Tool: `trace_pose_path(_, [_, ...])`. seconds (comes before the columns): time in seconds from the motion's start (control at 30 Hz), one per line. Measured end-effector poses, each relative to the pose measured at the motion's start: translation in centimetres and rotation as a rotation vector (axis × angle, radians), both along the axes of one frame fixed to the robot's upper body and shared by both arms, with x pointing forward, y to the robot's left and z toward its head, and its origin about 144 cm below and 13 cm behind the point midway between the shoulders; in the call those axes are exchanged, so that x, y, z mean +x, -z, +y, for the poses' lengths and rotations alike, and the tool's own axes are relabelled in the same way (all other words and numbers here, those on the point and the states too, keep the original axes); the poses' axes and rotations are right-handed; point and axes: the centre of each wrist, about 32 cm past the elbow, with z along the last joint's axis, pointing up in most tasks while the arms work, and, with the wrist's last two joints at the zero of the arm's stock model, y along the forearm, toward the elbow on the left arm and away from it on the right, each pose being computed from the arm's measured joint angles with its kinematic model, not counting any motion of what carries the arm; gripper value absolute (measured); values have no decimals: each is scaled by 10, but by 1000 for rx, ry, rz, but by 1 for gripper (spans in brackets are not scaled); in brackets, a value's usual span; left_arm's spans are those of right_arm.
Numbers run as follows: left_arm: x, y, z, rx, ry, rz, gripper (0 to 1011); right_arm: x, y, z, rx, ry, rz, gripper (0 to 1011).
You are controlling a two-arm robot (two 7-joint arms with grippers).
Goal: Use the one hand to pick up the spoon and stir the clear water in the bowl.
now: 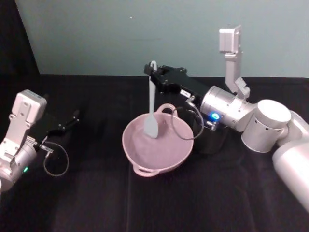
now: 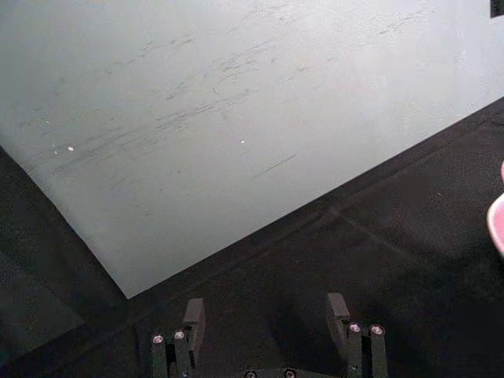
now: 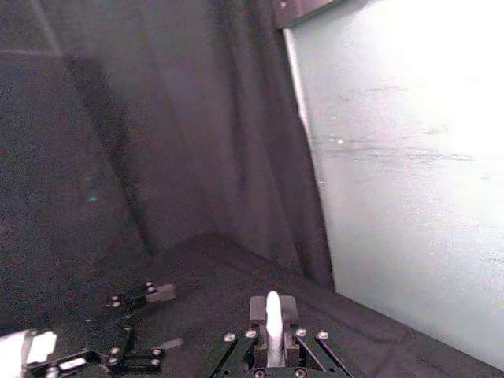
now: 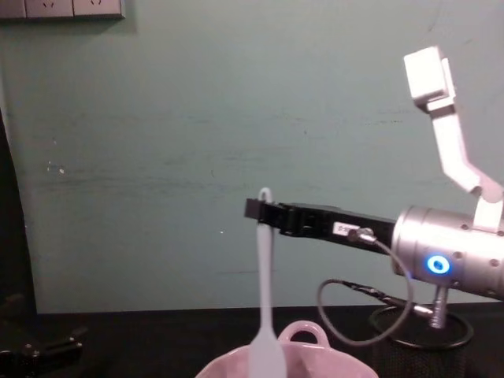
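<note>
My right gripper [image 1: 152,71] is shut on the top of the white spoon's [image 1: 151,104] handle, and the spoon hangs upright over the table's middle. Its flat head dips inside the pale pink bowl [image 1: 166,154], toward the bowl's far left side. From the chest view the spoon [image 4: 264,299] hangs straight down from the right gripper [image 4: 258,211] into the bowl [image 4: 323,366]. The right wrist view has the handle end [image 3: 272,324] pinched between the fingers. My left gripper [image 1: 73,117] rests open at the table's left; its fingers [image 2: 339,311] stand apart with nothing between them.
A black wire-mesh cup [image 1: 212,137] stands just right of the bowl, under my right arm. Black cloth [image 1: 96,203] covers the table, and a pale green wall [image 1: 120,34] rises behind it.
</note>
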Motion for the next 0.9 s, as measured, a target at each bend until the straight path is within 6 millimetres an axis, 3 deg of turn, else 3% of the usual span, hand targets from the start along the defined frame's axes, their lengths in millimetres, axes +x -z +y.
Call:
trace_pose_path(0.5, [0, 0, 0, 0, 0, 0, 1011, -26, 1, -37, -25, 79, -9, 109])
trace_pose_path(0.9, [0, 0, 0, 0, 0, 0, 1011, -51, 2, -35, -23, 56, -19, 109])
